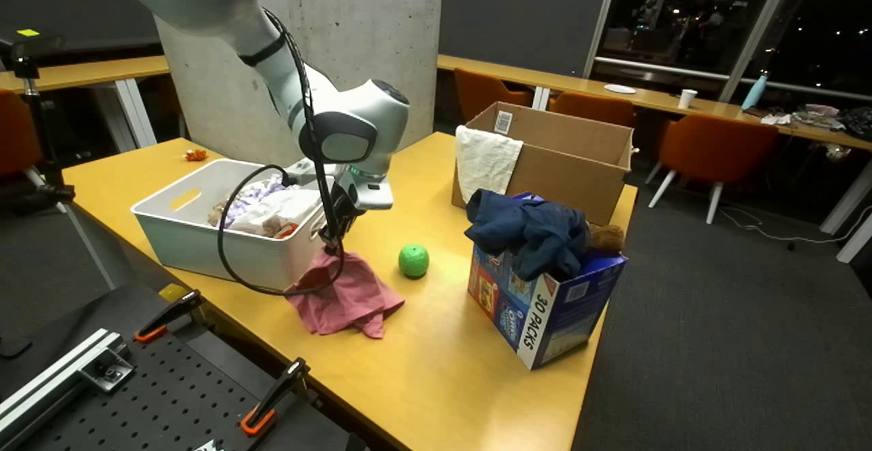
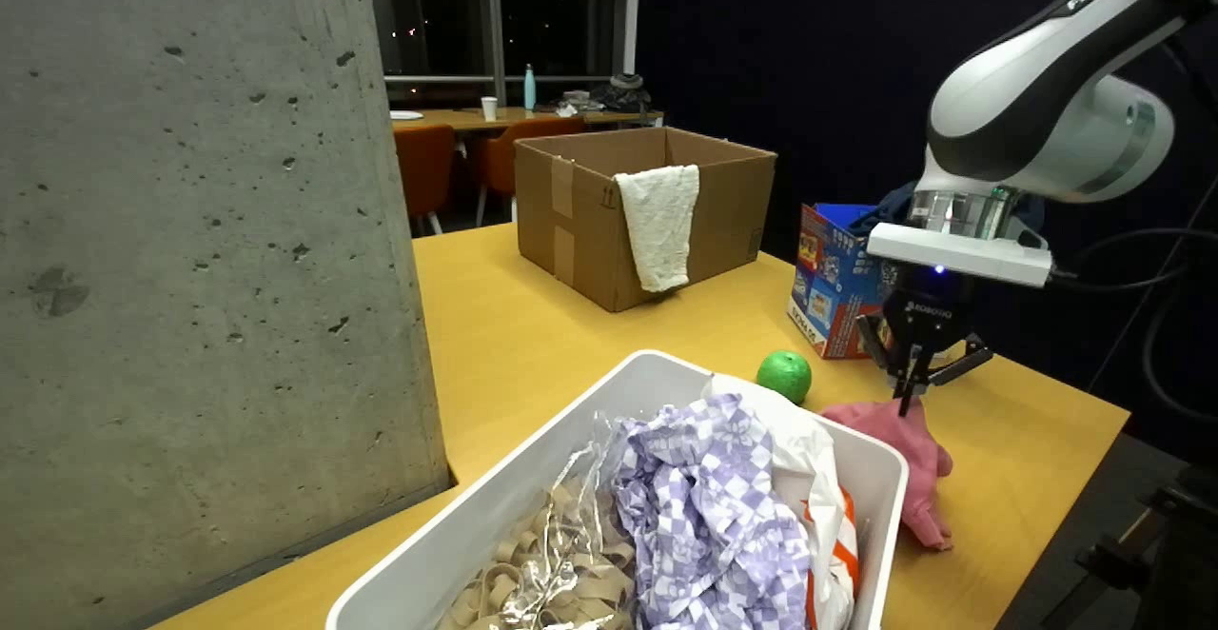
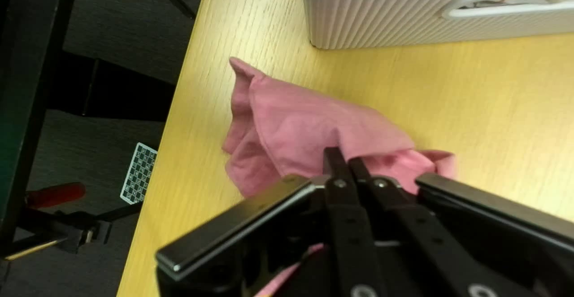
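Office space in use as a robot lab. Office traits: orange chairs [image 1: 712,144] at a long desk [image 1: 657,100] beneath far windows [image 1: 817,42], dark carpet [image 1: 715,315], a concrete pillar [image 2: 209,325]. Lab traits: a robot arm [image 1: 279,76] and, near left, a perforated plate [image 1: 177,383] with clamps [image 1: 278,391].

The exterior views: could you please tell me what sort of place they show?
Probably an office or lab workspace: orange chairs along a desk by the windows, and a perforated black plate.
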